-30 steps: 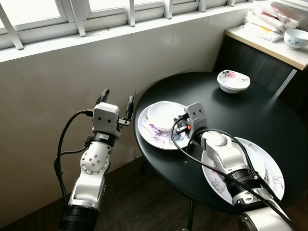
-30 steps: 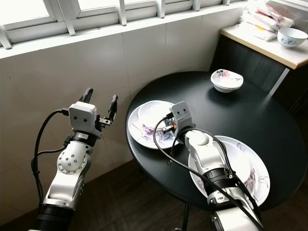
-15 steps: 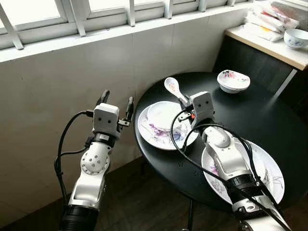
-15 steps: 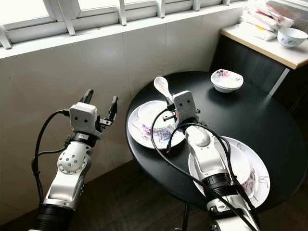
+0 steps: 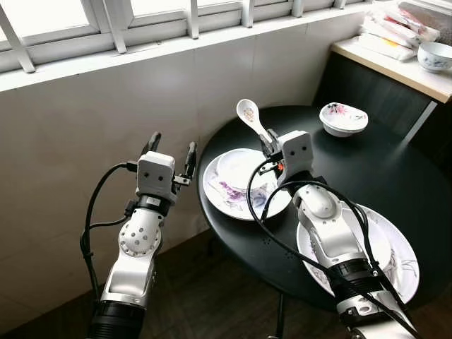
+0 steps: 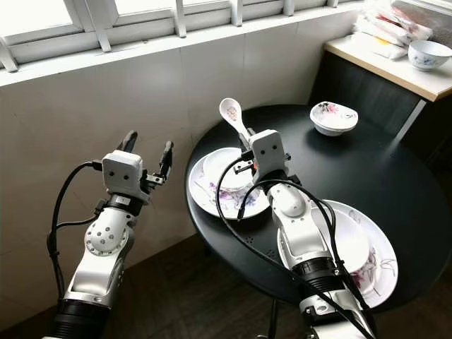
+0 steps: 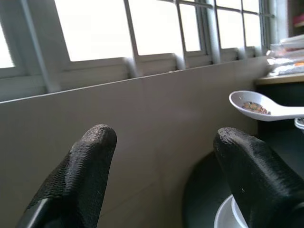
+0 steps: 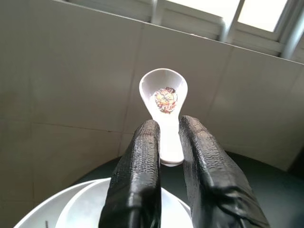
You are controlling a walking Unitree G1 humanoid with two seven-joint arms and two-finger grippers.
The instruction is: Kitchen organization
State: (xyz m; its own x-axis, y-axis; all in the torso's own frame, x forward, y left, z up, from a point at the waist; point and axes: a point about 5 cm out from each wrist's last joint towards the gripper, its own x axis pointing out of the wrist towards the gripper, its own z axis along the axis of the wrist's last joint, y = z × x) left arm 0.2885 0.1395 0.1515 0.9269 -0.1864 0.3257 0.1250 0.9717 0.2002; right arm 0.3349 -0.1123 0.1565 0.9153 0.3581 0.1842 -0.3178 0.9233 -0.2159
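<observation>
Right gripper (image 5: 269,146) jaws clenched on the spoon (image 5: 251,116) handle, spoon held above the plate (image 5: 233,194) with its bowl at frame centre. Left gripper (image 5: 171,150) jaws released, idle mid-left. Placement pending; small bowl (image 5: 342,118) upper right on the table (image 5: 367,169) untouched.

A white spoon (image 8: 164,107) carries a red-and-yellow motif in its bowl; white plates (image 5: 236,194) with purple floral painting sit on the black table (image 5: 367,169).

Head stereo pair looks forward and down over the round black table (image 5: 367,169). Each wrist camera peers close along its own fingers toward the window wall; all share the white spoon (image 8: 164,107).
</observation>
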